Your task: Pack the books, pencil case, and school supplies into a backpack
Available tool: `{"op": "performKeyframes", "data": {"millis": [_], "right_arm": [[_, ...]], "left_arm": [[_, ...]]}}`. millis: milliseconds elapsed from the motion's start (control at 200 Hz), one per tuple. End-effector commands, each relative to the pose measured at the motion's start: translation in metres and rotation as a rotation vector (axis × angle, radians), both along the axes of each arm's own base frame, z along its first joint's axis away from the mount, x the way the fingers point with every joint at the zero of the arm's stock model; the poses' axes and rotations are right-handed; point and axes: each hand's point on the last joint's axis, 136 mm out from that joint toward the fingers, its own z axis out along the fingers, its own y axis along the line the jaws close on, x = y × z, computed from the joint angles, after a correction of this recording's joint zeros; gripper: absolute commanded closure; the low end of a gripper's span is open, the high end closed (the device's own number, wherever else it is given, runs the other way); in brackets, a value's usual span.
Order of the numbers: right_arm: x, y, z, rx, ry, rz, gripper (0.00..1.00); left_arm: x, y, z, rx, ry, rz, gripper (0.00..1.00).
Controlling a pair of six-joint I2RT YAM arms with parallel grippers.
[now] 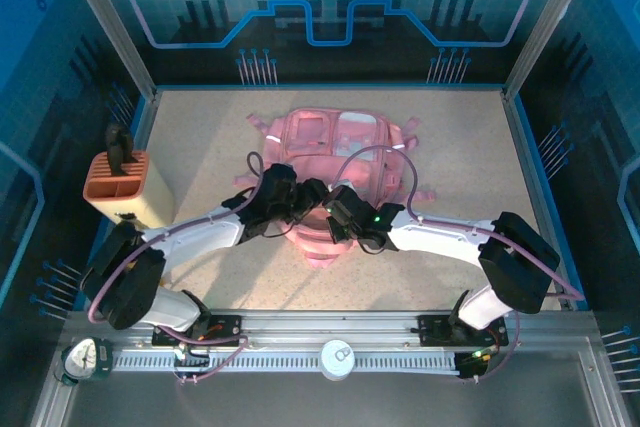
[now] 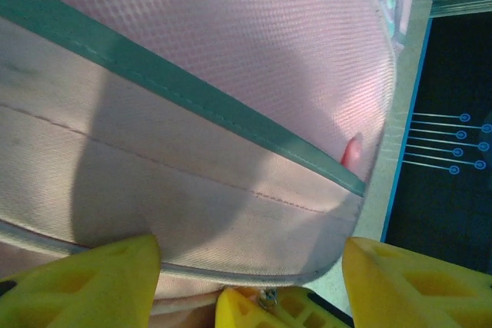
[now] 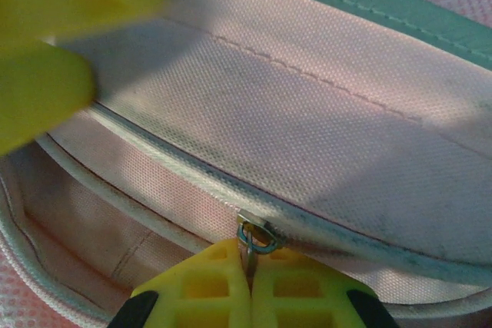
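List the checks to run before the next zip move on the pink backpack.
1. Right gripper shut on the small metal zip pull of the large soft pink fabric backpack: ok.
2. Left gripper steadying the bag: not ok; it is open, yellow fingers astride the edge.
3. White zip track beside the pull free of snags: ok.
4. Pocket mouth wide enough for books: cannot tell.

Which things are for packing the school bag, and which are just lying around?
For the job: pink backpack, its zip pull, the right pincer pinching it, the open left pincer.
Lying about: orange slotted holder, white round thing at the front.
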Motion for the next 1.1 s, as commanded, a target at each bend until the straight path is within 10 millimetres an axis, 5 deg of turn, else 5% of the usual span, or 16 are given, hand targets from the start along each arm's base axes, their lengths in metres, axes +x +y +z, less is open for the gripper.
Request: {"op": "performKeyframes", "data": {"millis": [0, 170, 470, 961, 1096], "right_arm": [[-0.002, 0.004, 0.008, 0.049, -0.003, -0.002, 1.00], [-0.002, 0.002, 0.008, 0.037, -0.003, -0.002, 1.00], [0.005, -0.039, 0.012, -0.054, -0.011, -0.111, 1.00], [0.023, -0.116, 0.019, -0.083, -0.005, -0.266, 1.00], [0.026, -0.102, 0.033, 0.013, -0.029, -0.224, 1.00]], "left_arm": [[0.012, -0.011, -0.009, -0.043, 0.022, 0.065, 0.35], [0.027, -0.010, -0.027, 0.010, 0.036, 0.111, 0.45], [0.033, 0.009, -0.034, 0.100, 0.033, 0.129, 1.00], [0.038, 0.058, -0.004, 0.219, -0.034, 0.126, 1.00], [0.034, 0.046, 0.003, 0.163, -0.026, 0.103, 1.00]]}}
